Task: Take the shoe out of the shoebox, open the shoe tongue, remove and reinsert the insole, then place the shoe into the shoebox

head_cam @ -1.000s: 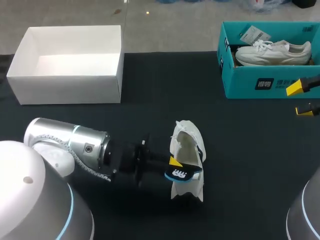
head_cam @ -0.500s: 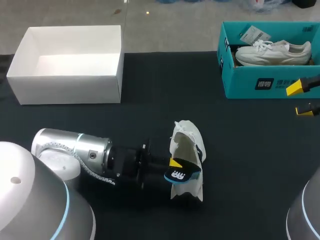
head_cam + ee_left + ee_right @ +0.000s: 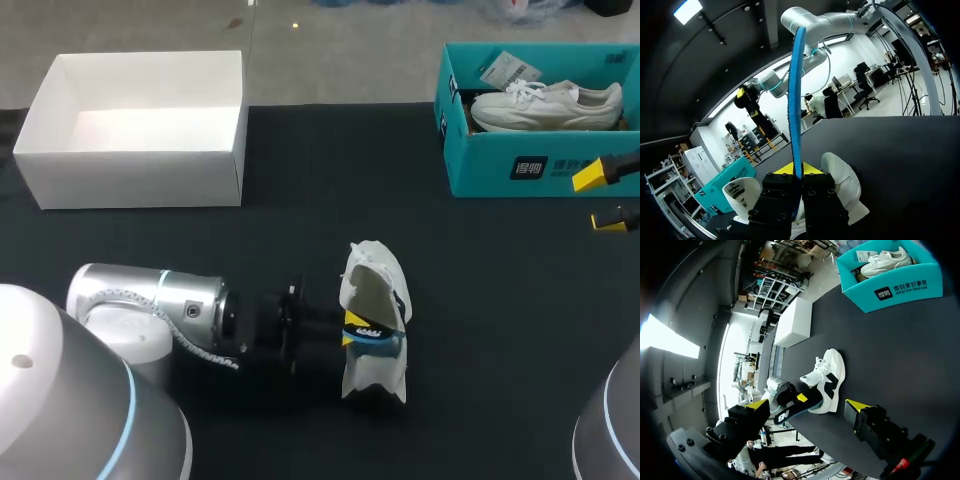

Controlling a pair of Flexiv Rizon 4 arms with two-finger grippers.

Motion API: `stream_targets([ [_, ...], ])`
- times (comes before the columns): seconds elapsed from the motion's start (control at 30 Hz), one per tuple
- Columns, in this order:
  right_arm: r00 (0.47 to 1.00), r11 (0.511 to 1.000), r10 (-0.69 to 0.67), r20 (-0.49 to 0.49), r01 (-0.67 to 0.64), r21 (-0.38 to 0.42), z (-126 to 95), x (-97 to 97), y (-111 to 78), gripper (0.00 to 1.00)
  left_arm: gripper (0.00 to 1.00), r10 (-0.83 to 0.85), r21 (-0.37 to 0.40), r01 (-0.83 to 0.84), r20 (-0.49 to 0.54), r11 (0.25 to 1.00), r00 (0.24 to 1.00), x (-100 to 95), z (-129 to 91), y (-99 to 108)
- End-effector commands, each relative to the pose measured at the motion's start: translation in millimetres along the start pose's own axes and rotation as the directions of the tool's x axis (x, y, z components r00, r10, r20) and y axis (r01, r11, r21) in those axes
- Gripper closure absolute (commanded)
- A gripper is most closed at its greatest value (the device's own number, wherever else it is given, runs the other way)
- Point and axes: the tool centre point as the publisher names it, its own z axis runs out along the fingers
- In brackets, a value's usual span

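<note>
Shoe [image 3: 375, 270] mid-worktop [image 3: 500, 350], well apart from both boxes. Insole [image 3: 796, 100] pinched edge-on between left jaws, standing up ahead of them, over the shoe. Right jaws spread wide, holding nothing, off the worktop's right edge near teal box [image 3: 520, 170] with second shoe [image 3: 545, 105] inside. White box [image 3: 140, 130] at far left.

left end effector [image 3: 796, 171] tightly closed
</note>
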Motion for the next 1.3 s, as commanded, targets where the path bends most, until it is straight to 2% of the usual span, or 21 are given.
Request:
stream_targets([
  [0.03,1.000,1.000,0.001,0.001,-0.001,0.000,0,-0.4,-0.3,0.00,1.00,-0.010,-0.003,0.010,0.000,1.000,1.000,-0.7,6,9],
  [0.83,1.000,1.000,0.001,0.001,-0.001,0.000,0,-0.4,-0.3,0.00,1.00,-0.010,-0.003,0.010,0.000,1.000,1.000,-0.7,6,9],
  [0.9,1.000,1.000,0.001,0.001,-0.001,0.000,0,-0.4,-0.3,0.00,1.00,0.011,-0.068,-0.014,-0.042,0.998,0.999,0.4,4,14],
  [1.07,1.000,1.000,0.001,0.001,-0.001,0.000,0,-0.4,-0.3,0.00,1.00,0.050,-0.123,-0.063,-0.105,0.990,0.993,3.1,7,20],
  [1.3,1.000,1.000,0.001,0.001,-0.001,0.000,0,-0.4,-0.3,0.00,1.00,0.038,-0.168,-0.061,-0.134,0.984,0.990,3.6,10,44],
])
